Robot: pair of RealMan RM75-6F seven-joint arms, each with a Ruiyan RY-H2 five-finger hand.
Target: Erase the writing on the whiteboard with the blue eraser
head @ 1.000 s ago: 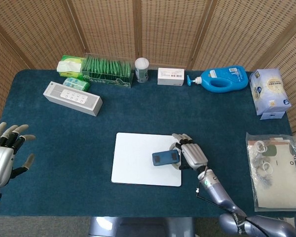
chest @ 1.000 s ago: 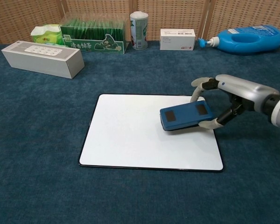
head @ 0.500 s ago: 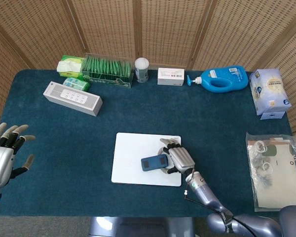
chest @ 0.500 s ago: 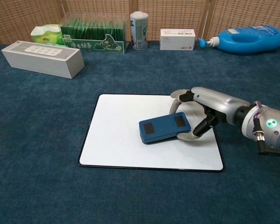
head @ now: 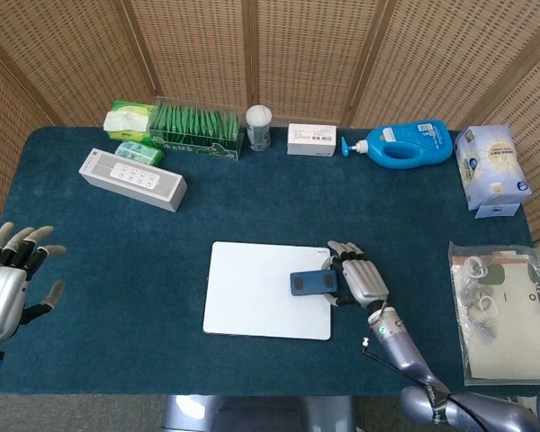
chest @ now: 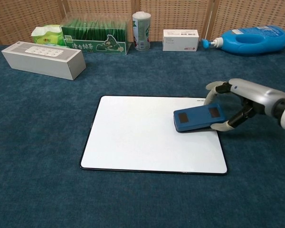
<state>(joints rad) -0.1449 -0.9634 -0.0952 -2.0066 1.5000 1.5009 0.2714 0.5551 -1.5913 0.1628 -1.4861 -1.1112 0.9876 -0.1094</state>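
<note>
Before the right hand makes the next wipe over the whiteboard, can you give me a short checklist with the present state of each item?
1. Blue eraser held by the right hand: ok, fingers close around its right end.
2. Eraser is over the whiteboard: ok, at the right edge.
3. Eraser pressing flat on the board: cannot tell.
4. Writing left to erase: cannot tell; only a faint mark shows near the top right edge.
5. Left hand away from the board: ok, open at the table's left edge.
6. Board surface free of other things: ok.

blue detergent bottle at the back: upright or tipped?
Tipped. The blue bottle lies on its side, nozzle pointing toward the white box.
</note>
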